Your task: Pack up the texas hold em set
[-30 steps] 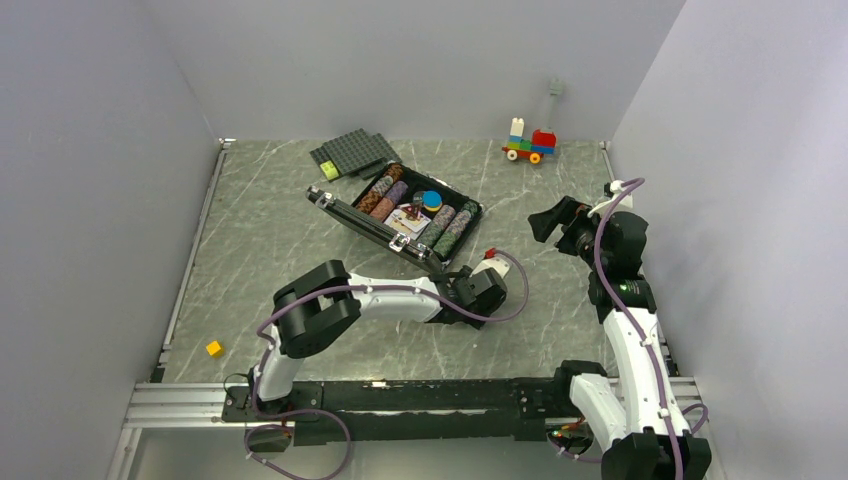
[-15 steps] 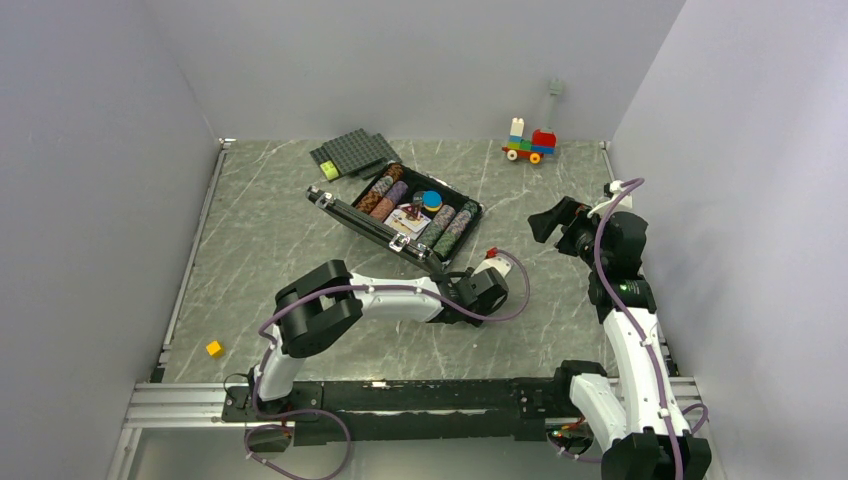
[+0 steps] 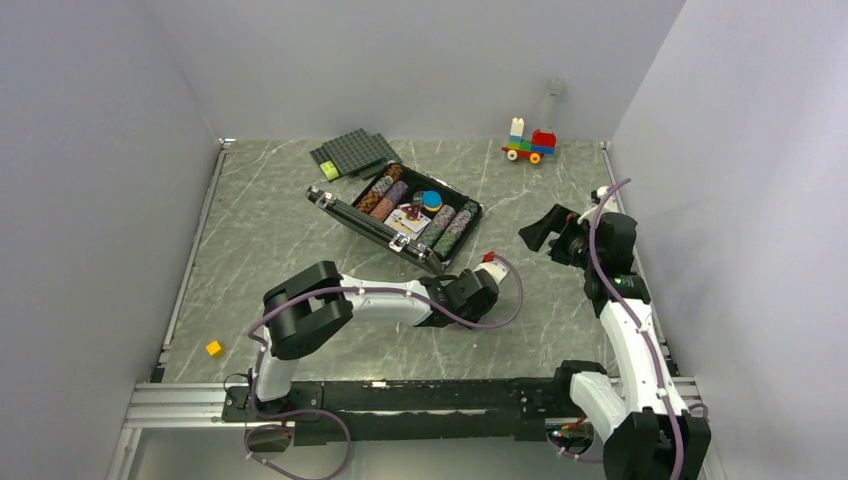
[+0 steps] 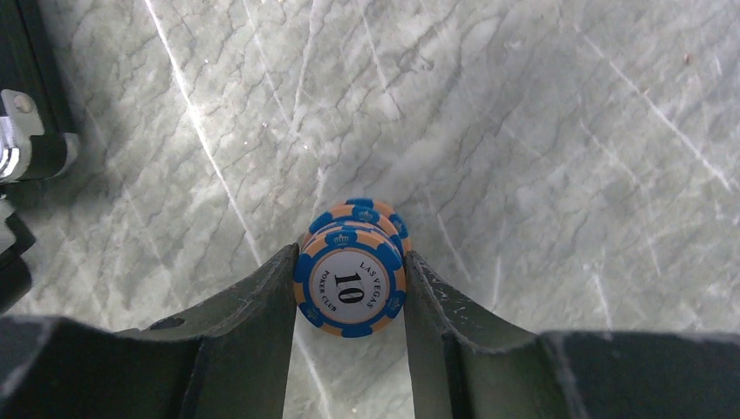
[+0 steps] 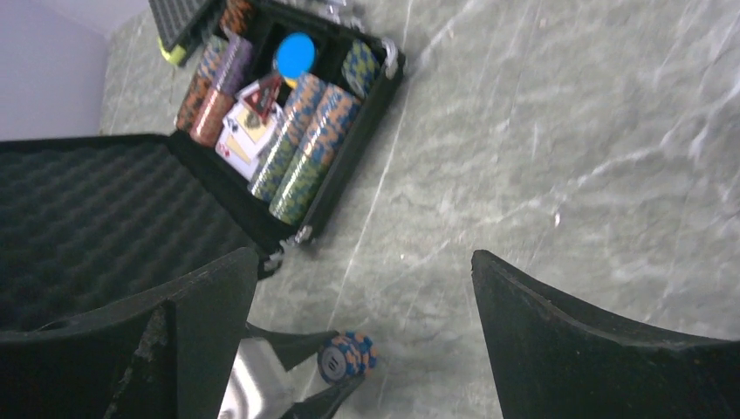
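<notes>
The black briefcase (image 3: 352, 218) lies open at the table's middle back. Its tray holds rows of poker chips (image 3: 448, 226), cards (image 3: 407, 216) and a blue disc (image 3: 432, 199). My left gripper (image 3: 487, 266) sits just right of the case's near corner, shut on a short stack of blue-and-orange "10" chips (image 4: 351, 288). The same chips (image 5: 347, 355) show low in the right wrist view, close to the table. My right gripper (image 3: 535, 230) hangs open and empty to the right of them. The case's foam lid (image 5: 87, 209) fills that view's left side.
Dark grey studded baseplates (image 3: 355, 152) with a green brick (image 3: 329, 170) lie behind the case. A colourful brick toy car (image 3: 530, 145) stands at the back right. A small yellow brick (image 3: 214, 348) lies near the front left. Grey walls enclose the table.
My left gripper's fingers have shut on the chip stack and the arm has drawn slightly left. My right gripper has moved left and a little lower, toward the left gripper.
</notes>
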Controlling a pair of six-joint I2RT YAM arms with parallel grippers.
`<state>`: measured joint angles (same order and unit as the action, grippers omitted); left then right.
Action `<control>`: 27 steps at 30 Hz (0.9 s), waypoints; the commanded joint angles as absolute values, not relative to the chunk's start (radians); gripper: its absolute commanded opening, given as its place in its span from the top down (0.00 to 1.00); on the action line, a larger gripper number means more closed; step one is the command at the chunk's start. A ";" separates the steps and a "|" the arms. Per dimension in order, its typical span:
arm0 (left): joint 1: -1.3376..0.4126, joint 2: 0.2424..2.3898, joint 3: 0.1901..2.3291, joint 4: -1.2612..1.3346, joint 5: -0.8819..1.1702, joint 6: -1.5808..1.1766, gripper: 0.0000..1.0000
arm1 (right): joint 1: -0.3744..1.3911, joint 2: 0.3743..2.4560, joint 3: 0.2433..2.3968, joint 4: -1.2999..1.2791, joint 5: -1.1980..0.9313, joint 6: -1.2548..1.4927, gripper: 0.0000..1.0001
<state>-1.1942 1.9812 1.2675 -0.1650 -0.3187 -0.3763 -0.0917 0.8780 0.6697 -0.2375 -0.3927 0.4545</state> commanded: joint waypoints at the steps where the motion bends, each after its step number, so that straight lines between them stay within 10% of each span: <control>1: -1.192 1.870 1.215 -0.066 -0.260 -0.292 1.00 | -0.092 0.902 0.621 -0.261 -0.476 0.489 0.04; 27: -1.193 1.638 1.013 0.122 0.018 -0.057 1.00 | 0.007 0.983 0.351 -0.136 -1.003 0.589 0.30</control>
